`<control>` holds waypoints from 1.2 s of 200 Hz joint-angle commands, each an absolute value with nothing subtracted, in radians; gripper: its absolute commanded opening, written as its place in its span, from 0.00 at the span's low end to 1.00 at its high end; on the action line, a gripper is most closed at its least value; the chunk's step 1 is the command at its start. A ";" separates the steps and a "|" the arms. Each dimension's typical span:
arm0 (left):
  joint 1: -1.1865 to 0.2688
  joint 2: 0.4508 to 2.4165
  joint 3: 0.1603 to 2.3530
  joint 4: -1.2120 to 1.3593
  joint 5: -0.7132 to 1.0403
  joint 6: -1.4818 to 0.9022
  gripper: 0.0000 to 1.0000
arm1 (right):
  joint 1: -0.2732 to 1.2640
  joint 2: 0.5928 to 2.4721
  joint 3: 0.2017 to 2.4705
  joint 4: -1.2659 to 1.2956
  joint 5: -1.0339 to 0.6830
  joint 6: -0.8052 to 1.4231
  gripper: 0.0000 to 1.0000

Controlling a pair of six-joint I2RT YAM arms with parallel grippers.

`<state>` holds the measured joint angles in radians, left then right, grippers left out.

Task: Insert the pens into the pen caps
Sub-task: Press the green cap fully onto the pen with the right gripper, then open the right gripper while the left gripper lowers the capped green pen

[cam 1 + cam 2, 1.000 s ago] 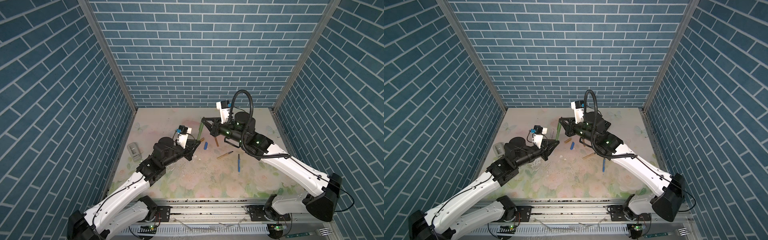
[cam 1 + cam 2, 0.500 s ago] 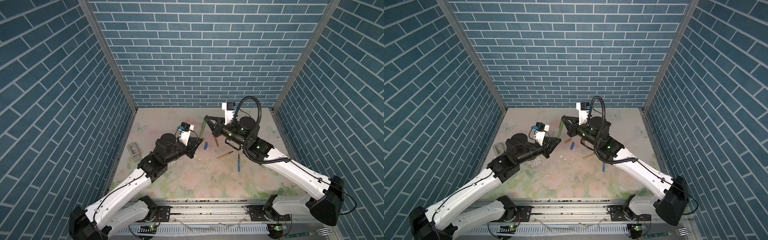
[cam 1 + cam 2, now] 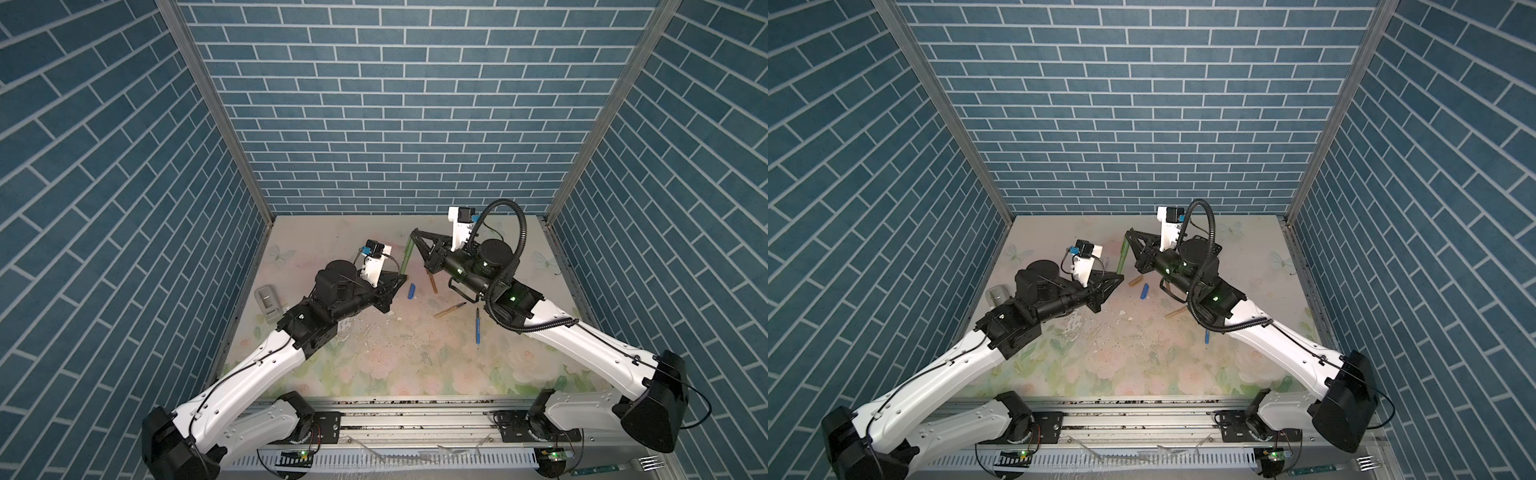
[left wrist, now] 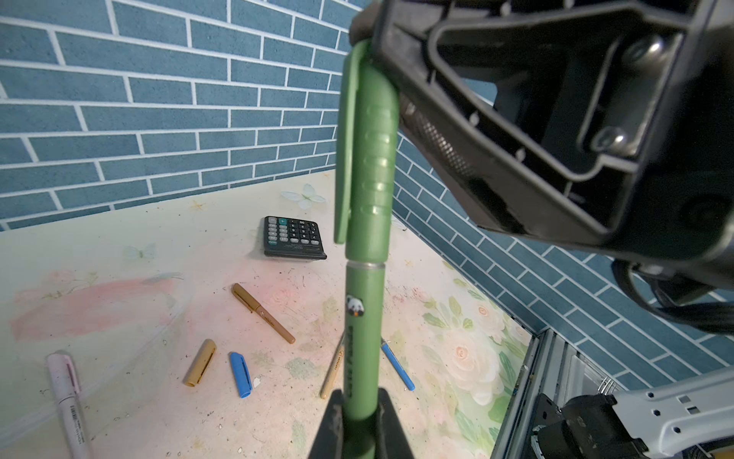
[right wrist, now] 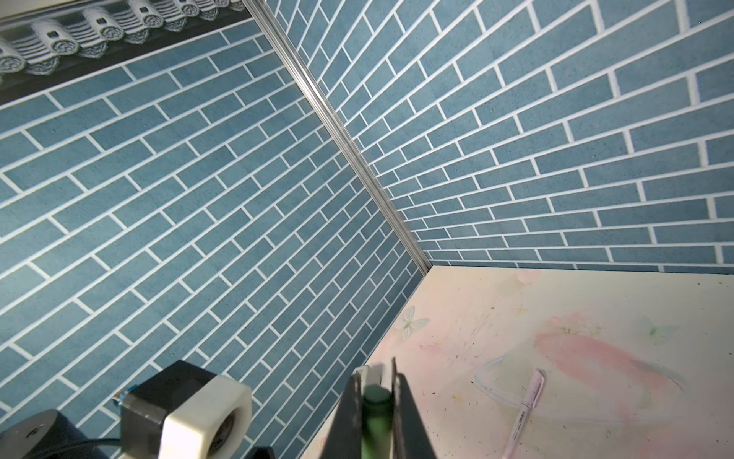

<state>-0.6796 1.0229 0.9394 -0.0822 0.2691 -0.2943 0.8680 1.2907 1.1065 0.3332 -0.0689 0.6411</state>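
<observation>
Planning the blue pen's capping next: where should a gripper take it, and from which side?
Probably the blue pen by its barrel's rear half, from above, jaws across its width: it lies flat on the table, apart from the others, dark tip left free.

Five pens (image 4: pixel 264 314) are visible: a green pen (image 4: pixel 363 318) and pink, brown, tan and blue ones, plus two loose caps (image 4: pixel 241 374), one calculator (image 4: pixel 294 238) and one fork (image 3: pixel 646 462).

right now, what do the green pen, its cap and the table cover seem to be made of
Green pen: likely plastic, matte and smooth, with even colour and a printed label. Green cap: same matte plastic by the look, with moulded ridges and a one-piece clip. Table cover: probably a printed vinyl or paper sheet; flat floral pattern, scuffed and speckled.
</observation>
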 commanded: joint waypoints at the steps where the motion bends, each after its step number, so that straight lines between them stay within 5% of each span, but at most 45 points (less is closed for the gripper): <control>1: -0.649 1.011 1.088 0.297 0.116 -0.323 0.00 | 0.944 1.329 1.016 0.048 -0.230 0.650 0.00; 179: -0.632 1.099 1.226 0.294 0.162 -0.303 0.00 | 0.961 1.307 0.960 0.066 -0.187 0.654 0.00; 214: -0.633 1.041 1.026 0.221 0.223 -0.338 0.00 | 0.930 1.243 1.212 -0.091 -0.110 0.545 0.32; 240: -0.631 0.995 0.895 0.123 0.216 -0.363 0.00 | 0.930 1.232 1.460 -0.268 -0.066 0.460 0.43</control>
<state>-0.6338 1.0378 0.9863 0.0795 0.2516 -0.3225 0.9291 1.2633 1.2587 0.0074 -0.0547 0.5713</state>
